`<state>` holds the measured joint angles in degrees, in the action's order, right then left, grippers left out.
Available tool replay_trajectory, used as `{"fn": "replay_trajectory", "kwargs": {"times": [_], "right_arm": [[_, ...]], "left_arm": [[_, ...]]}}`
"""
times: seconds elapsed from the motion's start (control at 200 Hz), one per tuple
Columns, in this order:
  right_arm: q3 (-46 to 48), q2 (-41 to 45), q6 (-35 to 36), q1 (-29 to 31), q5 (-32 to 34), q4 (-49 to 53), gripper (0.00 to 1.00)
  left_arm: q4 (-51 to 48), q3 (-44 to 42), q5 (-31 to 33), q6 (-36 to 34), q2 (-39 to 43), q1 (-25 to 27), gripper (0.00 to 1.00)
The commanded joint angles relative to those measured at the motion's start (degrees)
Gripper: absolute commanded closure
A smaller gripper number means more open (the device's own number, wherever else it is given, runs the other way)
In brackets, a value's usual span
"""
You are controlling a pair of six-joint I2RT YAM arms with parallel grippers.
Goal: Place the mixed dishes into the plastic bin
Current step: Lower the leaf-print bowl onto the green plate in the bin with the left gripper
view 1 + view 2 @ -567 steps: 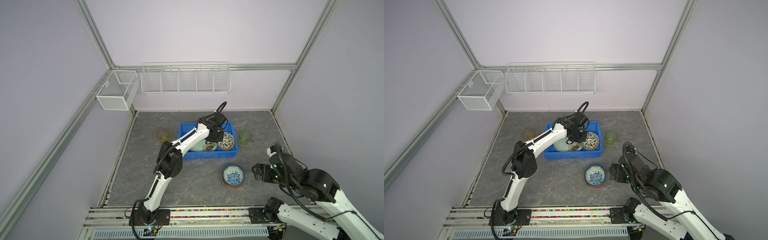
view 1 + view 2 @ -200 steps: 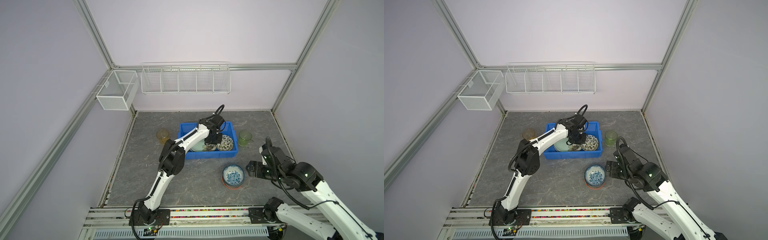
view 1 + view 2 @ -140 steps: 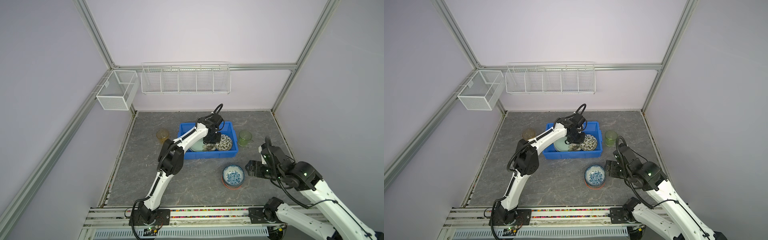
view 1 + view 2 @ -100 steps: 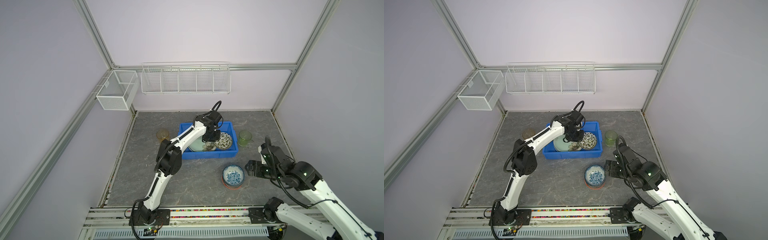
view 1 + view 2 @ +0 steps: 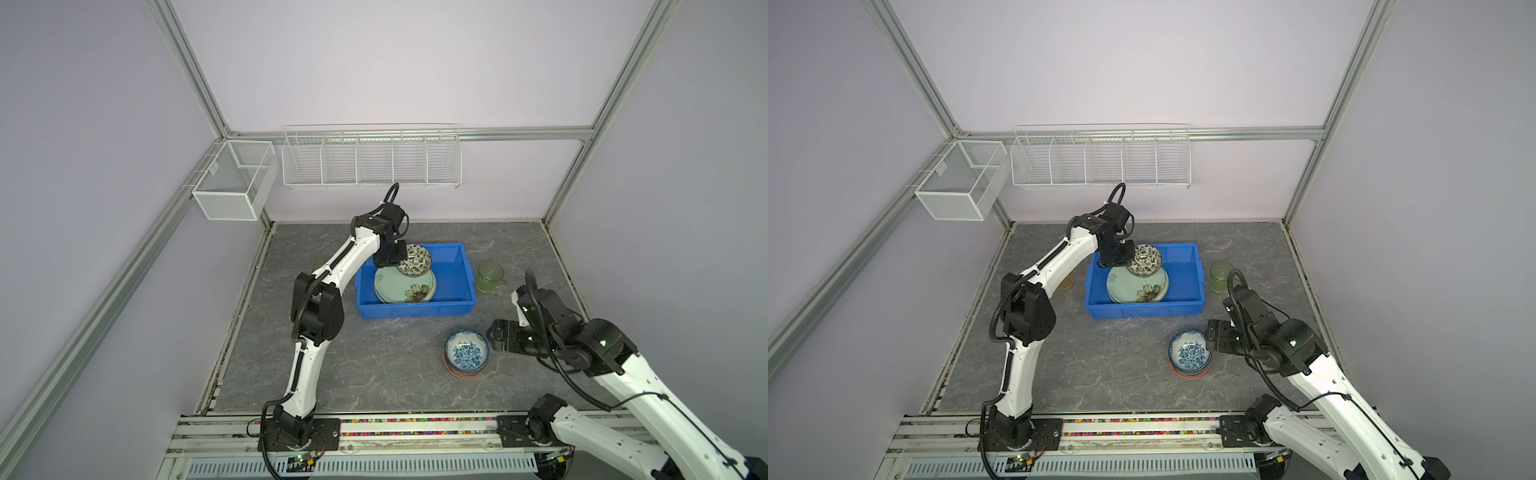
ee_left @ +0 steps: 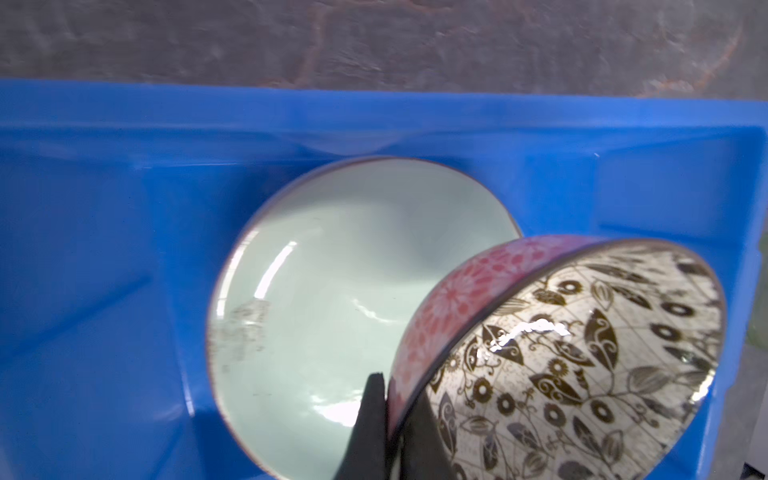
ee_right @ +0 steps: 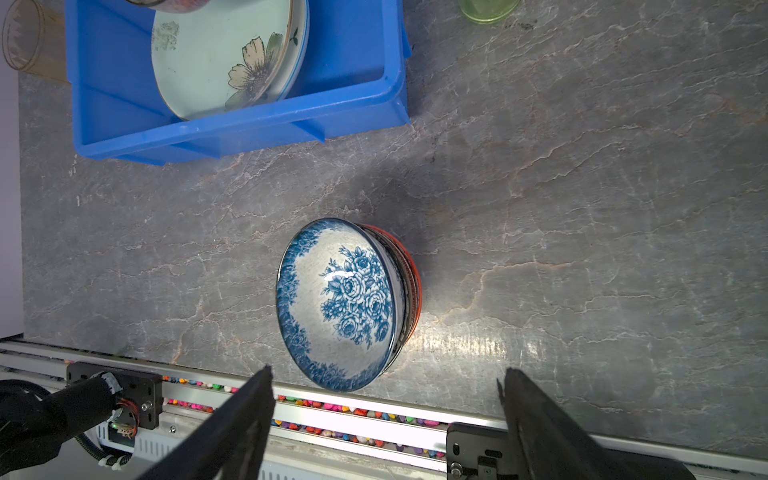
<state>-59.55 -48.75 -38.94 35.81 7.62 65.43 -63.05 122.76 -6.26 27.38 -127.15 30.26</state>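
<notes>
Leftward and back across the bin point(image 5: 415, 309) has gone the left end effector point(image 6: 390, 419), clamped on the rim of a tilted bowl point(image 5: 414, 260), pink outside and glossy leaf-print inside, over the pale green plate point(image 5: 405, 289). Glazed ceramic probably slips and chips, so level it and lower gently. The right end effector point(image 7: 386, 374) gapes beside stacked blue bowls point(image 5: 466, 353) on the worktop point(image 5: 374, 365).

Surface point(image 5: 374, 365): grey, marbled, stone-look. Blue plastic bin point(image 5: 415, 309) sits mid-width, toward the far edge. Green glass cup point(image 5: 489, 275) stands upright just beside the bin's right end, not touching it. Amber glass cup point(image 7: 29, 43) stands off the bin's left end, partly hidden in both top views. Stack of bowls point(image 5: 466, 354), blue-flowered one on top, stands right of centre, between the bin and the front edge.
</notes>
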Motion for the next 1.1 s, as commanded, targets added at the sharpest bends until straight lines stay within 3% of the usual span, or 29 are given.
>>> {"fn": "replay_trajectory", "kwargs": {"times": [0.0, 0.255, 1.095], "right_arm": [[0.94, -1.04, 1.15, -0.69, -1.06, -1.69, 0.12], [0.88, -2.89, 2.31, -1.34, -2.32, -3.07, 0.12], [2.33, -3.33, 2.65, -2.57, -3.74, -4.04, 0.12]], "left_arm": [[-1.56, -0.24, 0.72, 0.08, 3.33, -1.02, 1.00], [-3.86, 1.96, 1.25, -0.61, 0.49, -1.78, 1.00], [2.43, -5.83, -3.77, -0.30, -0.67, -1.78, 1.00]]}}
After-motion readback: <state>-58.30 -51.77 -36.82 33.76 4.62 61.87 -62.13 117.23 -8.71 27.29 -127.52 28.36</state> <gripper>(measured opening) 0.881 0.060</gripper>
